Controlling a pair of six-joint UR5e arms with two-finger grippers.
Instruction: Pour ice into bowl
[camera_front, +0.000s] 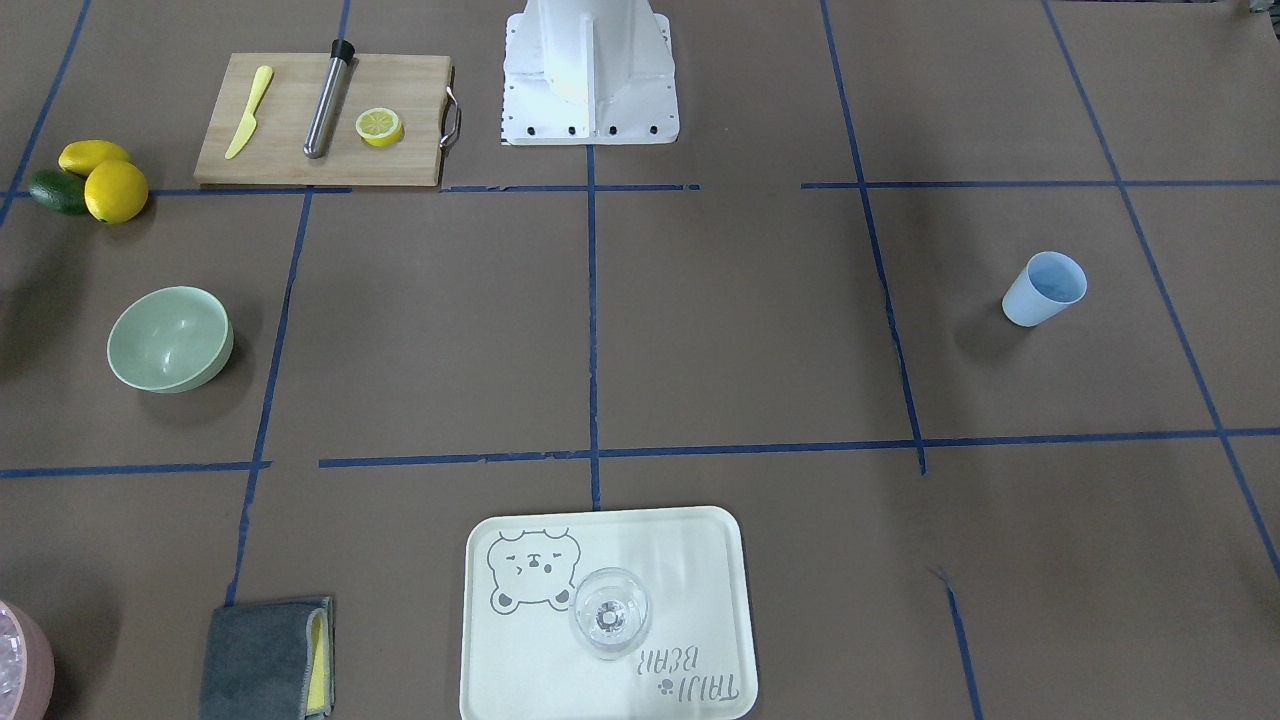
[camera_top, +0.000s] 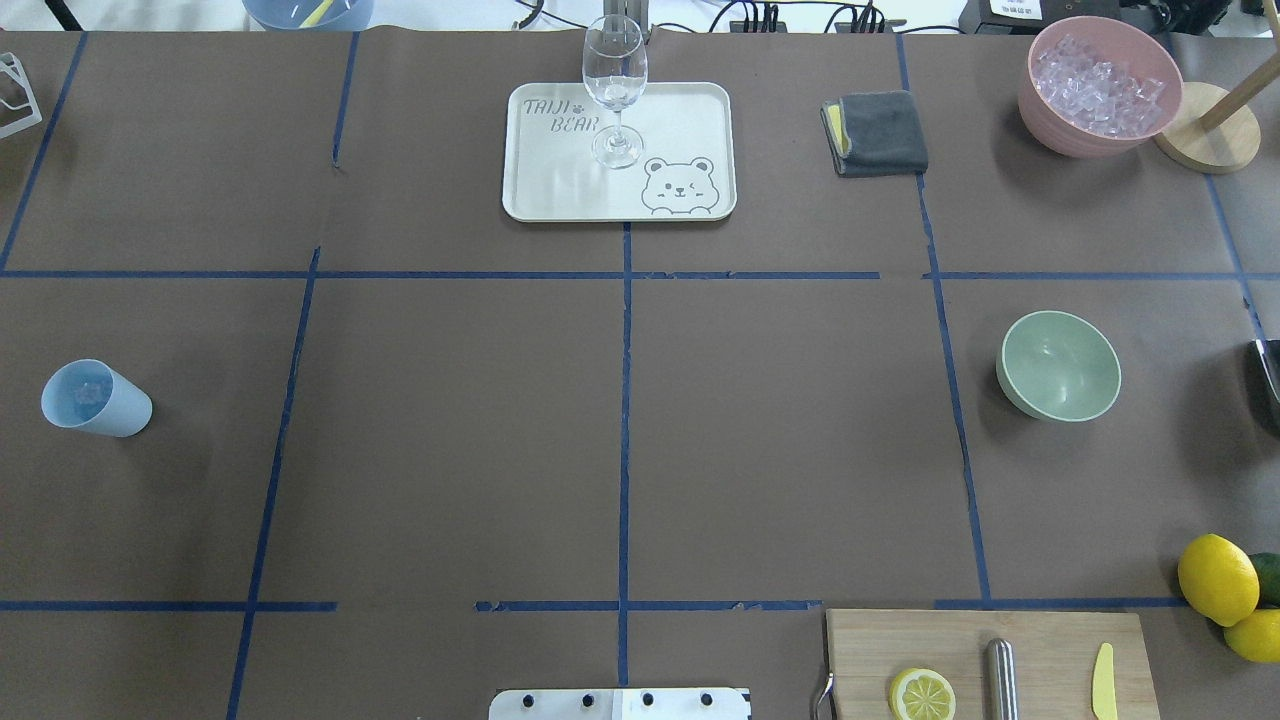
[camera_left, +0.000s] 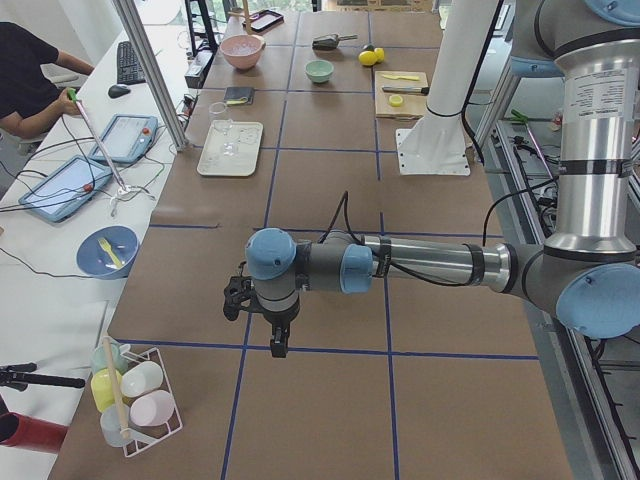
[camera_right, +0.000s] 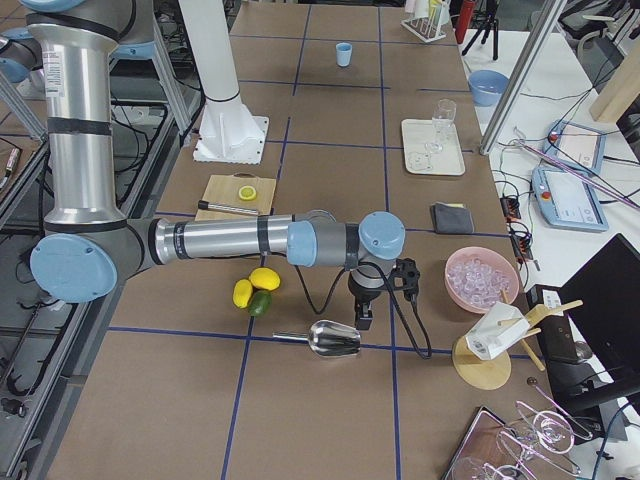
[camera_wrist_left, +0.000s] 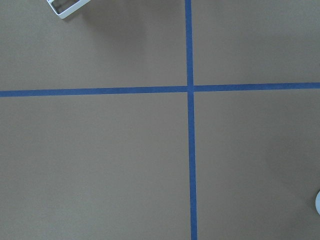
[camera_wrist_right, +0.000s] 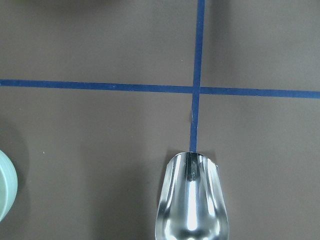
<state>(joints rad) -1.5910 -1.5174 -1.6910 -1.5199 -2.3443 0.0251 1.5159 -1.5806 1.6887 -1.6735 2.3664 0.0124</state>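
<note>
The pale mint-green bowl stands empty on the brown table; it also shows in the overhead view and at the left edge of the right wrist view. The ice fills a pink container at the far corner. A metal scoop lies empty on the table beside the bowl. My right gripper hangs just above the scoop; I cannot tell whether it is open or shut. My left gripper hangs over bare table far from the bowl; I cannot tell its state either.
A cutting board holds a lemon half, a steel muddler and a yellow knife. Lemons lie beside it. A tray carries a wine glass. There is also a grey cloth, a light blue cup and a wooden stand.
</note>
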